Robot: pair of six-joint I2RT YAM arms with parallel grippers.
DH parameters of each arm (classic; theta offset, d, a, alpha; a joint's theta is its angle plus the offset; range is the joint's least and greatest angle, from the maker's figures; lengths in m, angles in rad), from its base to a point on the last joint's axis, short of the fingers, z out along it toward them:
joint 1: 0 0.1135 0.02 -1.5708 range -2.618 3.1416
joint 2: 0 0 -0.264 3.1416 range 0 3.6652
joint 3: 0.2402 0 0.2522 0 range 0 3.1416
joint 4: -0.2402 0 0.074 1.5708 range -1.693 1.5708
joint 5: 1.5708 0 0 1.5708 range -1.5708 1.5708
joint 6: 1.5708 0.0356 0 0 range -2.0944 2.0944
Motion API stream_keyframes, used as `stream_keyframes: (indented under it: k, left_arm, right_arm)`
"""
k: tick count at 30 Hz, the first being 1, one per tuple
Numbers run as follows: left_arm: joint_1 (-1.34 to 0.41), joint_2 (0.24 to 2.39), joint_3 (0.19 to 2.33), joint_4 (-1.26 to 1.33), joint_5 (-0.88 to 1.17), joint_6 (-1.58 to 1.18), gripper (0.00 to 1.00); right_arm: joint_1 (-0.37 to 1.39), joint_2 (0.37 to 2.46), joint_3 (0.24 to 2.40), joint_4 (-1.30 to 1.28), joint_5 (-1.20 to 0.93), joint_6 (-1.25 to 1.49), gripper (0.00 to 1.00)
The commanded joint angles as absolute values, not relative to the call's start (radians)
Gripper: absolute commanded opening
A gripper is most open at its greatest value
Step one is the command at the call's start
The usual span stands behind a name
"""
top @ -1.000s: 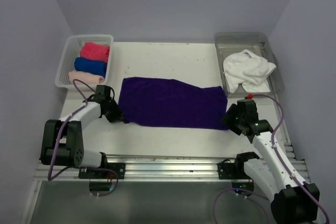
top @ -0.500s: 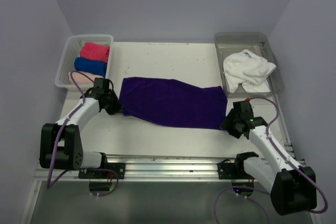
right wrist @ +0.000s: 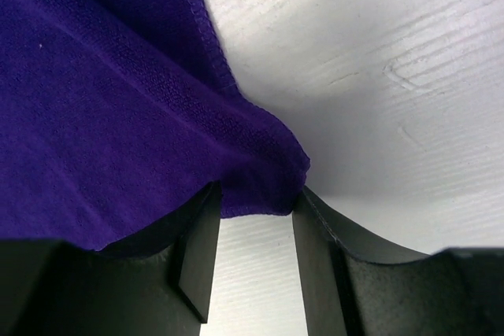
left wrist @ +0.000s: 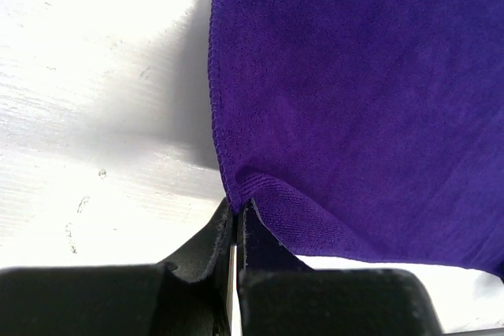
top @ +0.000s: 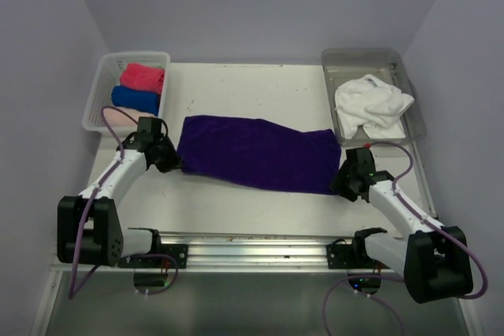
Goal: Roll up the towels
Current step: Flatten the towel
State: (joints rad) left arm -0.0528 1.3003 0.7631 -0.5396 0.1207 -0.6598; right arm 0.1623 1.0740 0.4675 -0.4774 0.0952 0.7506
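A deep purple towel [top: 256, 153] lies spread flat across the middle of the table. My left gripper [top: 175, 164] is shut on its near left corner; in the left wrist view the fingertips [left wrist: 238, 208] pinch the hem, and the towel [left wrist: 354, 100] fans out beyond them. My right gripper [top: 340, 181] sits at the near right corner. In the right wrist view it stands open [right wrist: 256, 202], with the towel's corner [right wrist: 260, 171] lying between the two finger pads and bare table showing below it.
A white lattice basket [top: 101, 92] at the back left holds rolled hot pink [top: 143, 77], blue [top: 135, 100] and pale pink [top: 118, 116] towels. A grey see-through plastic bin at the back right holds a crumpled white towel [top: 370, 104].
My left gripper has closed on the near left corner and moved slightly away with it. My right gripper has moved in to the near right corner, its jaws narrowing.
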Motion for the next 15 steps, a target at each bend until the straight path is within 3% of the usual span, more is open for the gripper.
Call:
stream_keyframes:
  k: [1,10,15]
  left_arm:
    - [-0.044,1.275,0.801,-0.54,0.098,-0.655,0.0]
    - [-0.028,1.264,0.802,-0.551,0.097,-0.647,0.0]
    - [0.0,1.266,0.802,-0.549,0.135,-0.63,0.0]
  right_arm:
    - [0.16,1.085,0.466,-0.436,0.115,0.735,0.43]
    - [0.16,1.075,0.469,-0.474,0.158,0.747,0.39]
    - [0.16,1.104,0.48,-0.469,0.157,0.735,0.49]
